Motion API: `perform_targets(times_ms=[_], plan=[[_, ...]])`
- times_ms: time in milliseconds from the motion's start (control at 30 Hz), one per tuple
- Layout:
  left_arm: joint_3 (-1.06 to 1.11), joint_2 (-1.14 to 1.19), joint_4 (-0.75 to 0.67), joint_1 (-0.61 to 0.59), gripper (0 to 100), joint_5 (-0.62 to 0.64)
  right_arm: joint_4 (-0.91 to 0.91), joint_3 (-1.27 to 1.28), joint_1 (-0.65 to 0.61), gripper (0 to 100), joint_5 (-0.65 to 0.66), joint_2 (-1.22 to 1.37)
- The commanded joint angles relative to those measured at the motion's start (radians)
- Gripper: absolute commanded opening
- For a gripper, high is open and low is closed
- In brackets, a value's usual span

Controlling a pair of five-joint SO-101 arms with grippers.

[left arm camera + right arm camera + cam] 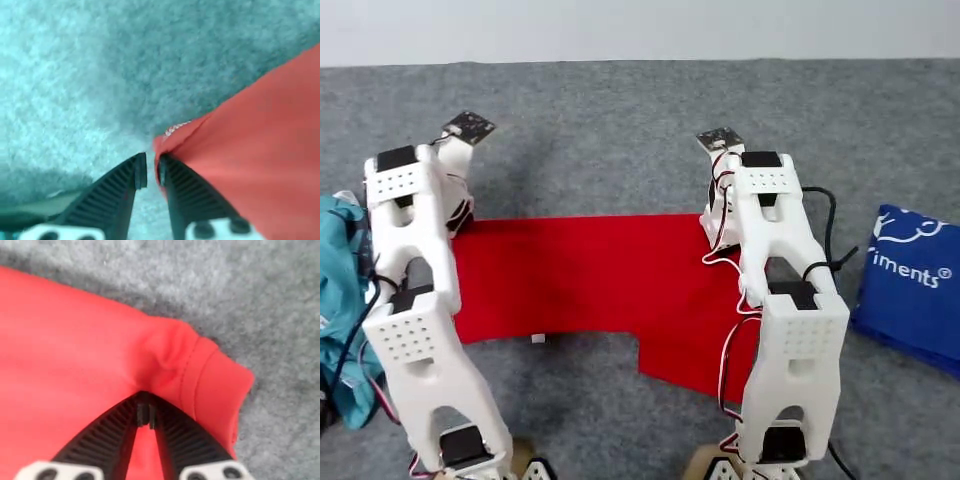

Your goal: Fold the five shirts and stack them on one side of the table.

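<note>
A red shirt (590, 270) lies flat across the grey carpet between my two arms, with one sleeve reaching toward the front right. My left gripper (152, 172) sits low at the shirt's far left corner (167, 132). Its fingers are open by a narrow gap, and the red edge lies against one finger. My right gripper (145, 415) is shut on a pinch of the red shirt (75, 340) just inside the sleeve cuff (220, 385), where the cloth bunches. In the high view the left gripper (460, 218) and right gripper (715, 235) stand at the shirt's far edge.
A crumpled teal garment (340, 300) is heaped at the table's left edge beside the left arm. A blue shirt with white print (910, 290) lies at the right edge. Bare grey carpet (620, 130) stretches beyond the red shirt.
</note>
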Motion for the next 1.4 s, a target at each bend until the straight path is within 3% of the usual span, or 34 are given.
perform_targets(times_ms=[0,300,500,900,1367], plan=[[-0.028,-0.048,-0.051,-0.074,4,-0.029,0.004,-0.026,0.012,1.0,-0.006,0.007],[-0.028,-0.008,-0.11,-0.123,4,-0.091,0.004,-0.026,0.01,1.0,-0.006,0.007],[-0.107,-0.038,-0.012,-0.126,4,-0.08,0.004,-0.026,0.01,1.0,-0.006,0.007],[-0.398,-0.21,0.299,0.203,4,0.098,0.004,-0.025,0.01,1.0,-0.006,0.007],[-0.429,-0.13,0.336,0.229,4,0.147,0.002,-0.034,0.005,1.5,-0.008,-0.021]])
